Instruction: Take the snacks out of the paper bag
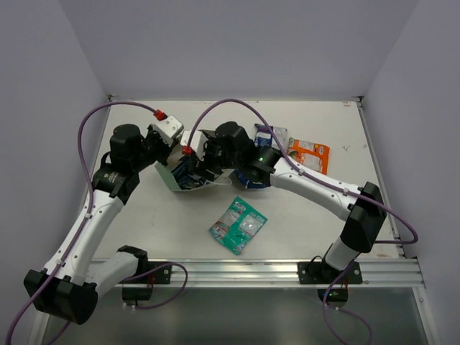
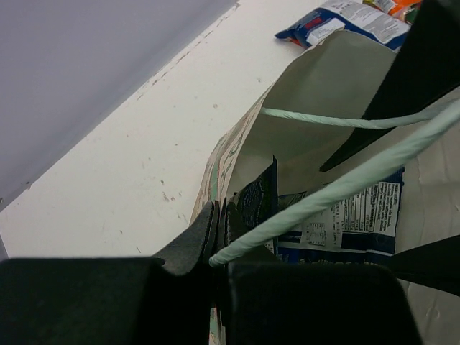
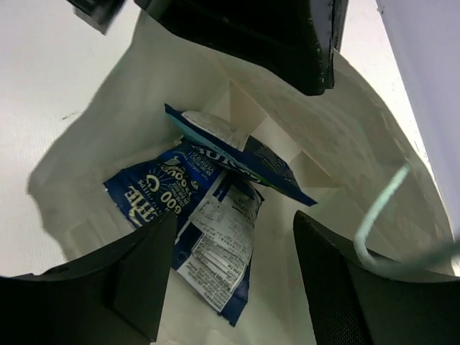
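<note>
The green paper bag [image 1: 171,177] stands upright on the table, its mouth facing up. My left gripper [image 1: 164,159] is shut on the bag's wall edge [image 2: 219,223], holding the mouth wide. My right gripper [image 1: 205,167] is open inside the mouth [image 3: 237,266], just above two blue-and-white packets, one [image 3: 215,244] flat and one [image 3: 237,154] tilted over it. The flat packet also shows in the left wrist view [image 2: 345,215]. Out on the table lie the teal packet [image 1: 238,225], the orange packet [image 1: 309,154] and a blue packet [image 1: 272,135]. Another blue packet [image 1: 248,181] shows under the right arm.
The bag's pale loop handles cross in front of the left wrist camera [image 2: 338,187] and hang beside my right finger [image 3: 381,208]. The grey walls close in the table at the back and sides. The metal rail [image 1: 287,269] runs along the near edge.
</note>
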Motion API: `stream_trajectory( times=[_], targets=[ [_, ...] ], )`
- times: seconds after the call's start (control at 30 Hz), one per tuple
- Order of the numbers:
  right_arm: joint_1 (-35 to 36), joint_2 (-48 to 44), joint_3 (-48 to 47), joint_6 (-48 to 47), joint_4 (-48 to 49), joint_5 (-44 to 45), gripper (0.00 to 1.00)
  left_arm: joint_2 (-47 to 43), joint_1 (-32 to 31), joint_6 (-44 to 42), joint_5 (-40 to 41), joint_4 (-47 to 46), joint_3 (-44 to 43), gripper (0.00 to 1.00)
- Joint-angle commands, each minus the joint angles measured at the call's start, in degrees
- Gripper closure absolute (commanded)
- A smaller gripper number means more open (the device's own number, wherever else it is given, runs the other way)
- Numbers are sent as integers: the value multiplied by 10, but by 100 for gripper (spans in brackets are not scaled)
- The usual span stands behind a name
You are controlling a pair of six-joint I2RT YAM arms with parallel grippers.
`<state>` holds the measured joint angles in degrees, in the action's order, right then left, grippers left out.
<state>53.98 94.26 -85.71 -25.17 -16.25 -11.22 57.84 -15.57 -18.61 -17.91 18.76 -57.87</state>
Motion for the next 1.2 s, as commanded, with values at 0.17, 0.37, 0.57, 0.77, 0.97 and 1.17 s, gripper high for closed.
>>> stream_trajectory(
  times=[0.17,0.37,0.57,0.77,0.97,1.17],
  targets=[
    [5,44,-7,-51,61,21,25,-19,-4,-10,-55,3,-18,100],
    [6,67,-8,-92,57,26,17,-20,-4,-12,-61,10,-22,100],
    [6,87,-2,-122,94,54,14,-17,-4,-12,-80,17,-29,100],
    [8,107,-8,-144,114,52,14,-13,-5,-17,-83,22,-33,100],
    [10,103,22,-129,158,32,14,-10,-5,-12,-69,22,-42,100],
    [11,119,21,-141,170,21,14,-7,-5,-5,-97,21,-47,100]
  ],
)
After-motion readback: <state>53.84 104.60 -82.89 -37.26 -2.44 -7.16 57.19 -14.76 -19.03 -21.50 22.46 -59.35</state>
